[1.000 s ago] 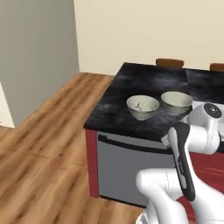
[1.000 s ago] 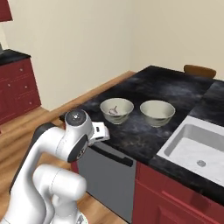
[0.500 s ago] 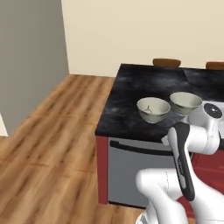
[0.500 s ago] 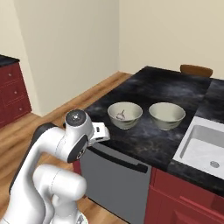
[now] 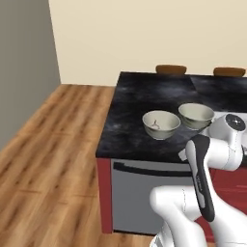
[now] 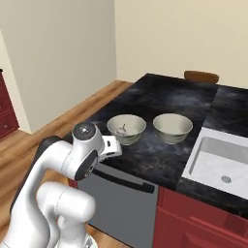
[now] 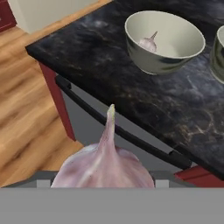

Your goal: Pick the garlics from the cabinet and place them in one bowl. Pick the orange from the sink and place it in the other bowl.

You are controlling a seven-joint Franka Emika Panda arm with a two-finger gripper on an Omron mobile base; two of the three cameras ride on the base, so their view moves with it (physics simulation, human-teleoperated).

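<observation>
Your pincer grips a garlic bulb (image 7: 104,164). It belongs in the bowl (image 7: 164,40) nearest the counter's (image 7: 109,65) front edge, beside its twin (image 7: 148,43).

We see one pale purple-streaked garlic (image 7: 105,168) upright at lower centre, another garlic (image 7: 148,43) inside the upper-right bowl (image 7: 175,59).

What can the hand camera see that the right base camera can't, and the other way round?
The hand view alone has a garlic with a pointed tip, very close at the bottom, plus a close look into the near bowl. The right base view alone has the white arm, the pale grey sink and a brown chair back beyond the counter. Both share the black counter, the bowl with one garlic already in it, the second bowl beside it, the grey appliance front and the wooden floor.
</observation>
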